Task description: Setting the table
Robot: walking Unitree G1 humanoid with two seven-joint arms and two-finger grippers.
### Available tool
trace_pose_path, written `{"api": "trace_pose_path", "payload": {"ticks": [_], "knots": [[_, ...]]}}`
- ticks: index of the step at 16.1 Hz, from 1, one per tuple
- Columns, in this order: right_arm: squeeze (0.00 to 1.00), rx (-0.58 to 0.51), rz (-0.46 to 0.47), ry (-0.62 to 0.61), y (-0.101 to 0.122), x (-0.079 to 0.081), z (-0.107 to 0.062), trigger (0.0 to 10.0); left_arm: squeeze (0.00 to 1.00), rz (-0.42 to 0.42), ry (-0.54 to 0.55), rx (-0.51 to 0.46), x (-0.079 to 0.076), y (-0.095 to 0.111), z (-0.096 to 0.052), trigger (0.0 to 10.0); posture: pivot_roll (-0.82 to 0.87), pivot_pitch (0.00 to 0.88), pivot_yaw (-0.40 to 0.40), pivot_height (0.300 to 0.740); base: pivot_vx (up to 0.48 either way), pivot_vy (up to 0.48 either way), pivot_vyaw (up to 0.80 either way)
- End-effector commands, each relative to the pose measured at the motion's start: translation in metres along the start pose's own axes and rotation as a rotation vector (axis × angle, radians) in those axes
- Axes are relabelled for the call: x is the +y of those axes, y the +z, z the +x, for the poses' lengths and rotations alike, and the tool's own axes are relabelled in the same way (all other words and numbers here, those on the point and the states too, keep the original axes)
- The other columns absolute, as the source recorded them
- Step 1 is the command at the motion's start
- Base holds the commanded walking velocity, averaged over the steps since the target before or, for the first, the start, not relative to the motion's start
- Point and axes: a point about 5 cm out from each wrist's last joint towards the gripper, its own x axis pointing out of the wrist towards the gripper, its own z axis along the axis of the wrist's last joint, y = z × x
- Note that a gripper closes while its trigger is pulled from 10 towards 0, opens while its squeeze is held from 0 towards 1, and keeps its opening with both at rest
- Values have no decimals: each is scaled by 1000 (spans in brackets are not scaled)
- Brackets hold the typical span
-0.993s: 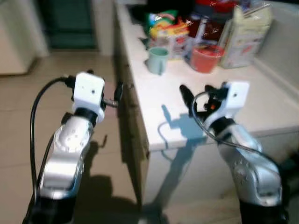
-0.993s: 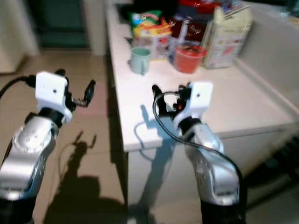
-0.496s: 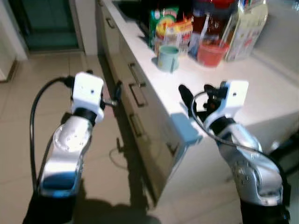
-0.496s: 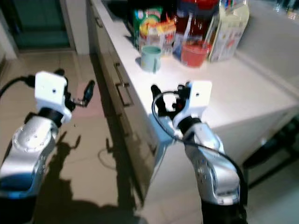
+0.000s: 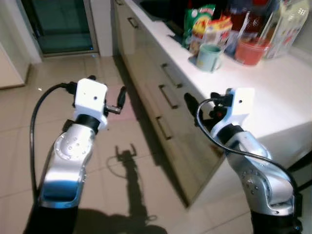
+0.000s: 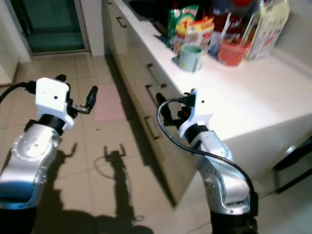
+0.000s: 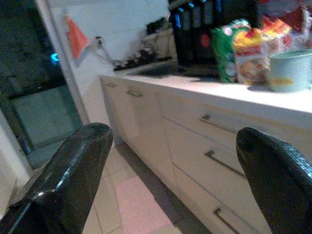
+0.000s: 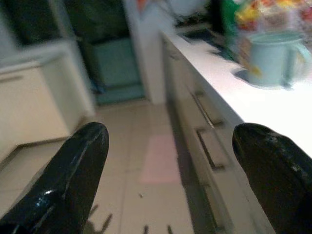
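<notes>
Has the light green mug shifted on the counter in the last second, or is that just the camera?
No, just the camera. The mug sits beside the red cup and in front of the snack packets, as before; the whole view swung.

Carton (image 5: 288, 27) cropped (label unreadable).

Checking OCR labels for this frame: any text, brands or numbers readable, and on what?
None can be read.
Green snack bag: print on it, too blurred to read.
Yellow and red packet: printed, too blurred.
White carton: coloured markings, too small.
Pale green mug and red cup: no text visible.
Both grippers, left and right, bear no markings.
</notes>
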Motion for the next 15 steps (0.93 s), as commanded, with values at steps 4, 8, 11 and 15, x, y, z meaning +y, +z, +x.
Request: {"api": "trace_pose_path", "payload": {"ticks": [4, 8, 11, 15], "knots": [[0, 8, -9, -34, -1, -5, 0, 10000, 0, 6, 17, -25, 1, 5, 0, 10000, 74, 0, -42, 740, 0, -480, 0], [0, -6, -17, -23, 1, -4, 2, 10000, 0, -6, 40, -10, 3, 2, 0, 10000, 73, 0, -45, 740, 0, 0, 0], [0, -23, -31, -17, 5, -4, 6, 10000, 0, 1, 43, -38, 4, 5, 1, 10000, 73, 0, -44, 740, 0, 0, 0], [0, -23, -46, -7, 5, -3, 7, 10000, 0, -1, 49, -39, 6, 5, 2, 10000, 72, 0, -42, 740, 344, 0, 0]]}}
